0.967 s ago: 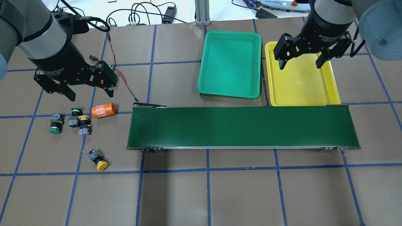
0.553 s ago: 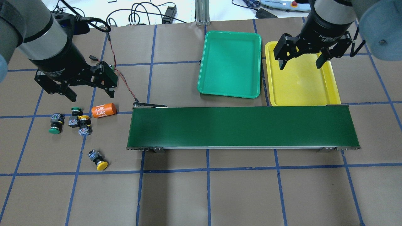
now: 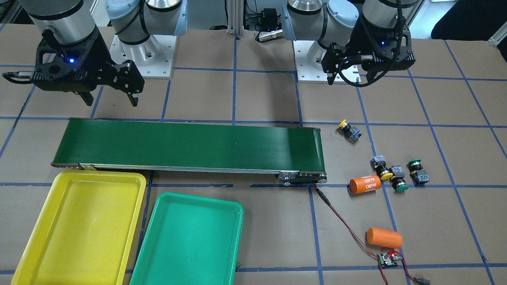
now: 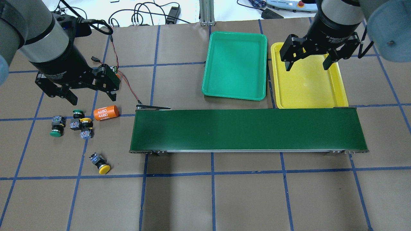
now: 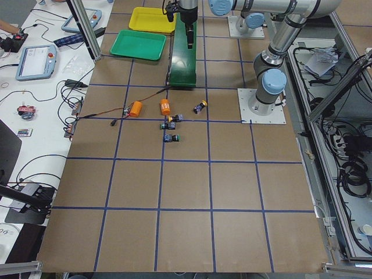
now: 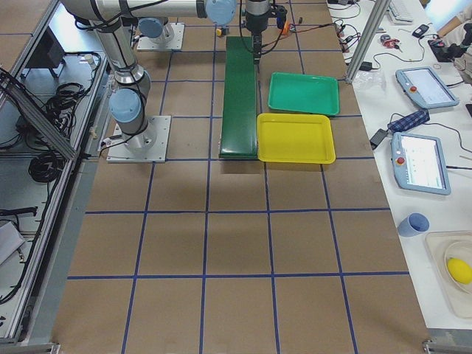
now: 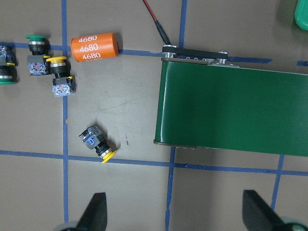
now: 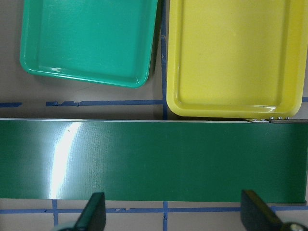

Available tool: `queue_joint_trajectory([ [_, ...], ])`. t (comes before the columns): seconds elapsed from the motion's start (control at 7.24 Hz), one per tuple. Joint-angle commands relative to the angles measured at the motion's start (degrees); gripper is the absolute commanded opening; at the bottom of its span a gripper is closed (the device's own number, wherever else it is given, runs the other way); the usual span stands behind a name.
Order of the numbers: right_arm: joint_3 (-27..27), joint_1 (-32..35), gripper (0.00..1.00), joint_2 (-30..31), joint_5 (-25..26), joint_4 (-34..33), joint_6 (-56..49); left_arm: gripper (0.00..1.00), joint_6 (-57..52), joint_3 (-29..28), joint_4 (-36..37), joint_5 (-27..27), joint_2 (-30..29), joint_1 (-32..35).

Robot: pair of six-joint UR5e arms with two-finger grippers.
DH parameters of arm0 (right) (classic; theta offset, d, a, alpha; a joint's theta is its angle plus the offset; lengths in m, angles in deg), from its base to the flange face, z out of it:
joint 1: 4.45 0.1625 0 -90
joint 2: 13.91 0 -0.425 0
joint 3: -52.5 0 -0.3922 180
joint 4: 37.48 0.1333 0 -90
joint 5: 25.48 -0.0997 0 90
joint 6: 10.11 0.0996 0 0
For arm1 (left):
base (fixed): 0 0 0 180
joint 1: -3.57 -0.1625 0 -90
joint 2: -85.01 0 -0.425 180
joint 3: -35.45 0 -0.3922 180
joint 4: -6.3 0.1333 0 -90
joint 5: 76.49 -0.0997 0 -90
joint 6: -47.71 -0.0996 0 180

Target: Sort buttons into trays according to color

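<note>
2nd orange cylinder [image 3: 384, 237]: plain front-facing, barely overhead

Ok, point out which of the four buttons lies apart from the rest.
The yellow-capped button lying alone, nearer the robot's side of the table; the other three buttons cluster together beside the labelled orange cylinder.

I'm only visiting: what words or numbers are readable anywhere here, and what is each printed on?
"4680", printed three times: on the orange cylinder lying on its side.
"2F Adaptive Gripper", last letters hard to make out: on the black right gripper.
"...Gripper", start blurred: on the black left gripper.
Stickers on the small yellow and green push-buttons: too small to read.
The other, plain orange cylinder: no text visible.
</note>
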Motion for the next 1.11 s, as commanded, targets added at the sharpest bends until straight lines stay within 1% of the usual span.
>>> queue_joint_trajectory([
  [0.0, 0.00, 0.00, 1.00, -0.08, 0.00, 0.09, 0.00, 1.00, -0.03, -0.02, -0.11, -0.15, 0.03, -0.48],
  [0.55, 0.00, 0.00, 1.00, 0.01, 0.00, 0.00, 0.00, 1.00, -0.12, -0.02, 0.85, 0.12, -0.66, -1.10],
  [0.69, 0.00, 0.00, 1.00, 0.01, 0.00, 0.09, 0.00, 1.00, 1.01, 0.07, 1.21, 0.20, -2.24, -2.58],
  [0.83, 0.00, 0.00, 1.00, 0.01, 0.00, 0.09, 0.00, 1.00, -0.19, 0.16, 2.17, 0.21, -2.60, -5.29],
  [0.97, 0.00, 0.00, 1.00, -0.08, 0.00, 0.00, 0.00, 1.00, -0.12, 1.46, 4.70, 0.55, -4.35, -10.10],
])
